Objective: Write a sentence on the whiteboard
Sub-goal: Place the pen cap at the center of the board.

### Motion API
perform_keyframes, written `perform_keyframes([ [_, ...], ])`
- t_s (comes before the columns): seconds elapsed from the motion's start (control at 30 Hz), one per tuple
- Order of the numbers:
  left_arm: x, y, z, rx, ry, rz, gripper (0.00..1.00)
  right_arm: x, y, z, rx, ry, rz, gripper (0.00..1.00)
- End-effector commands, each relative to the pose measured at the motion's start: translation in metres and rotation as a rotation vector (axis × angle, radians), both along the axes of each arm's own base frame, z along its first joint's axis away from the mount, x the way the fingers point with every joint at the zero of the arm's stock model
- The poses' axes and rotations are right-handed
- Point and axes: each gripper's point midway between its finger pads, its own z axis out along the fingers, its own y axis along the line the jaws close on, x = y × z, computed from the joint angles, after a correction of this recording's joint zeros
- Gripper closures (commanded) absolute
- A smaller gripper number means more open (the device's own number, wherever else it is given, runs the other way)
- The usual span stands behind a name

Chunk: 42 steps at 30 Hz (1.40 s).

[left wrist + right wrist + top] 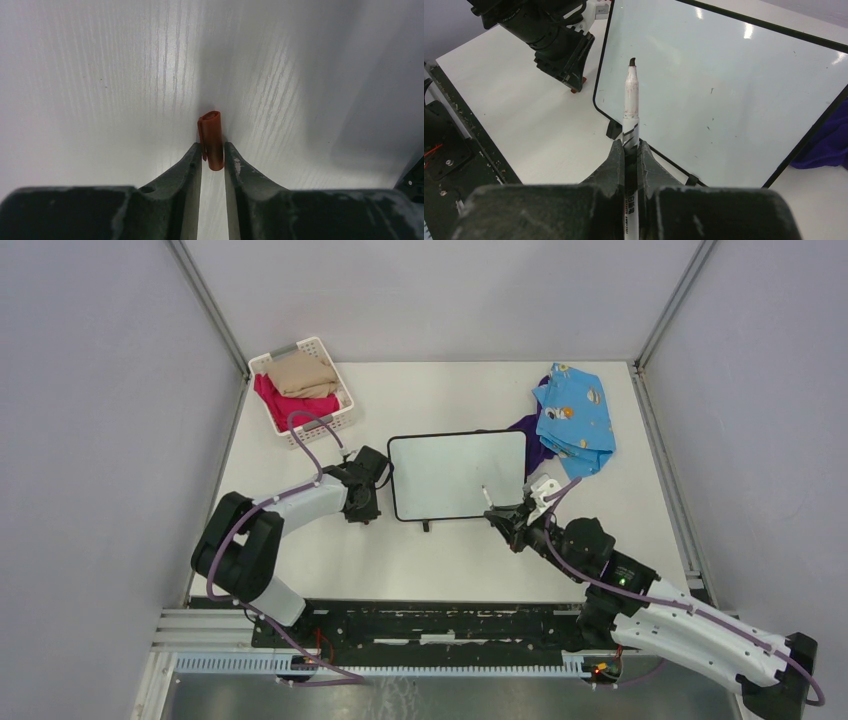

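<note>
Right tool (631,147) clamps marker (631,107) over whiteboard (734,90), purple cloth (824,145) beside it

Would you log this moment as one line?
left gripper: opening around red cap | right gripper: shut on marker, uncapped | whiteboard: no writing

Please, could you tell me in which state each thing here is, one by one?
whiteboard: blank, only tiny specks, no writing yet.
marker: uncapped, gripped in the right tool, tip over the board.
orange cap: off the marker, on the table between the left tool's fingers.
basket: filled with folded clothes.
blue patterned cloth: crumpled, lying on a purple cloth.
</note>
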Motion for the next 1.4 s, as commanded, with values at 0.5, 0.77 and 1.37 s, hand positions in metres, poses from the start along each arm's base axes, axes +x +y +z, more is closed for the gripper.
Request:
perform_keyframes([
  [0.5, 0.025, 0.016, 0.137, -0.079, -0.396, 0.083, 0.32, 0.004, -0.005, 0.018, 0.008, -0.031, -0.029, 0.99],
  [0.77, -0.021, -0.063, 0.259, -0.575, -0.728, -0.457, 0.27, -0.001, 0.018, 0.017, 0.02, -0.018, 0.068, 1.0],
  [1.37, -0.116, -0.14, 0.29, -1.086, -0.665, -1.041, 0.25, -0.046, 0.099, 0.062, 0.208, 0.002, 0.516, 1.0],
])
